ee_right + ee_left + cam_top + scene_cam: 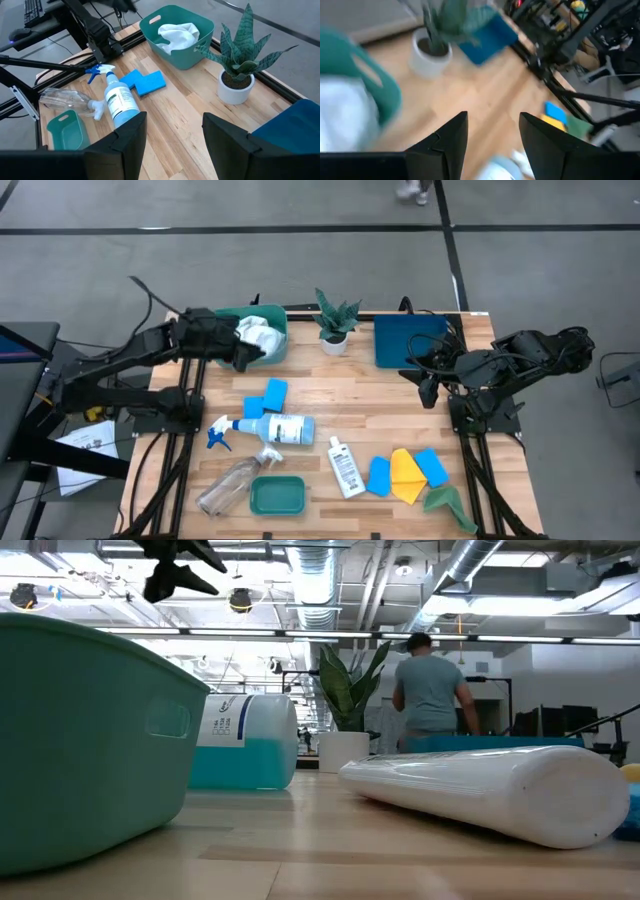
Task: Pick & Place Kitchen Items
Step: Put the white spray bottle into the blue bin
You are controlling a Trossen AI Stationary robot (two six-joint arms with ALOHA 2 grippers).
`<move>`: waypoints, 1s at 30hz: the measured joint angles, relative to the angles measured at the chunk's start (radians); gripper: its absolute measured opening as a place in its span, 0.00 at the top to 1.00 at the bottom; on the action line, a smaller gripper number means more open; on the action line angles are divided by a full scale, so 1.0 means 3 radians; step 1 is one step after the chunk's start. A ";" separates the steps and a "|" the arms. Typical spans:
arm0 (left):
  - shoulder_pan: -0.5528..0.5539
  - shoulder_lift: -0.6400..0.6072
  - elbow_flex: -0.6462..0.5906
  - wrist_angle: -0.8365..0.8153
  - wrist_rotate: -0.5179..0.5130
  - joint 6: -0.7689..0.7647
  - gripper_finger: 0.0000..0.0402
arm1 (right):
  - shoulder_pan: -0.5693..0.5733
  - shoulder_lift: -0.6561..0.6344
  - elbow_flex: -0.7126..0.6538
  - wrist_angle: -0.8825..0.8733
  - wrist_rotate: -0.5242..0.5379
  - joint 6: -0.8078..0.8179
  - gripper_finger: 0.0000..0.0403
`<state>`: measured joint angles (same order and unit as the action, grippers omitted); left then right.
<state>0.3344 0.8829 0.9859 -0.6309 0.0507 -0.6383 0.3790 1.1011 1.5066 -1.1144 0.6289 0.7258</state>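
My left gripper (243,358) (492,117) is open and empty, just above the near rim of the large green tub (278,346). A white cloth (258,332) lies in that tub and also shows in the right wrist view (176,35). My right gripper (428,390) (174,117) is open and empty near the dark blue tray (408,340). On the table lie two blue sponges (268,398), the blue spray bottle (275,428), the clear spray bottle (232,480) and the small white bottle (345,468). At the near right lie more blue sponges (432,465), a yellow cloth (407,475) and a green cloth (445,502).
A small potted plant (332,325) stands between the tub and the tray at the far edge. A small green tub (277,495) sits at the near edge beside the clear bottle. Bare wood shows in the middle (370,400). A person (430,690) stands in the room beyond.
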 joint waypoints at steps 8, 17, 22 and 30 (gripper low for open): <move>-0.0587 0.0014 0.0000 -0.0385 -0.0003 -0.1274 0.58 | 0.0001 0.0000 0.0000 0.0001 0.0000 0.0000 0.54; -0.1386 0.0239 0.0003 -0.0794 -0.0382 -0.2974 0.59 | 0.0001 0.0000 0.0000 -0.0001 -0.0001 0.0080 0.54; -0.1744 0.0577 0.0003 -0.1084 -0.0583 -0.3585 0.65 | 0.0000 -0.0001 0.0000 -0.0002 0.0000 0.0088 0.54; -0.2022 0.1287 0.0001 -0.1128 -0.0588 -0.4090 0.75 | 0.0001 -0.0001 0.0000 -0.0022 0.0000 0.0088 0.54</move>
<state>-0.2722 1.2691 0.9863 -0.9693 -0.1257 -1.8654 0.3793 1.1007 1.5066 -1.1209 0.6289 0.7521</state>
